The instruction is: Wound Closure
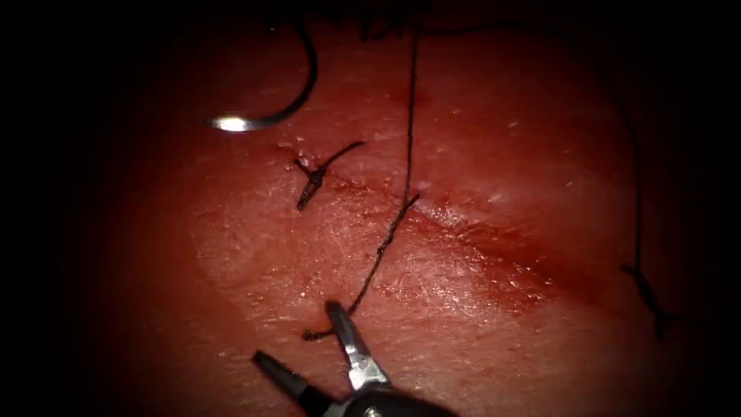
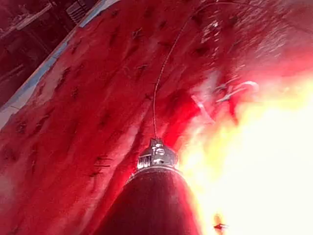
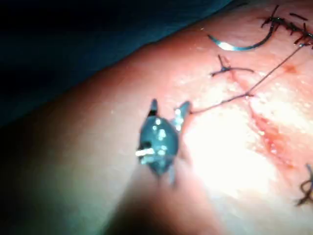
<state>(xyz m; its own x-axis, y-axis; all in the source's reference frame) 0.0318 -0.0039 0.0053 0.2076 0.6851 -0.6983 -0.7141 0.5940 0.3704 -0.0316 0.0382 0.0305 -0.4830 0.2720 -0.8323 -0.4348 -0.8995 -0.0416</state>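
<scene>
The curved needle (image 1: 285, 108) lies free on the tissue (image 1: 478, 139) to the upper left of the cut (image 1: 494, 247), and no tool holds it; it also shows in the right wrist view (image 3: 239, 45). A tied stitch (image 1: 312, 174) with short ends sits at the cut's left end. The thread (image 1: 409, 116) runs down from the dark top edge, enters the cut, and trails on to a loose tail (image 1: 316, 333). My right tool (image 1: 297, 333) stands open with that tail end lying between its jaws (image 3: 169, 104). My left tool (image 2: 156, 147) has the thread (image 2: 159, 83) rising straight from its tip.
A second knotted strand (image 1: 644, 286) lies at the far right, and its thread climbs toward the top edge. Red fluid wets the tissue along the cut. Several older stitches (image 3: 288, 24) cluster beyond the needle.
</scene>
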